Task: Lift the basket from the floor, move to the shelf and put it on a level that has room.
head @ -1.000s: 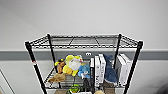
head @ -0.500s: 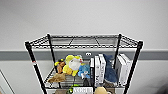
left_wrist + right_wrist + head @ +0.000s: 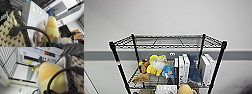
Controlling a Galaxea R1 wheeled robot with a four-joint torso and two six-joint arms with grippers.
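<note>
The shelf (image 3: 117, 62), a black wire rack, stands right in front of me against a grey wall. Its top level (image 3: 166, 41) is a bare wire grid. The tier below carries plush toys (image 3: 155, 65) and white books (image 3: 184, 68). The basket (image 3: 7, 31), cream woven with a dark braided rim, sits close against the left wrist camera, and its rim (image 3: 70, 74) also lies close to the right wrist camera. Inside it are a white Vogue book (image 3: 37, 18) and a yellow plush (image 3: 50, 72). In the head view their tops, the book (image 3: 166, 88) and the plush (image 3: 185, 89), peek up at the lower edge.
A grey band runs along the wall (image 3: 234, 53) behind the rack. In the right wrist view, the rack's wire grid (image 3: 8, 60) and stacked white books (image 3: 41, 52) are close beside the basket. A dark blue item (image 3: 193, 68) leans between the books on the toy tier.
</note>
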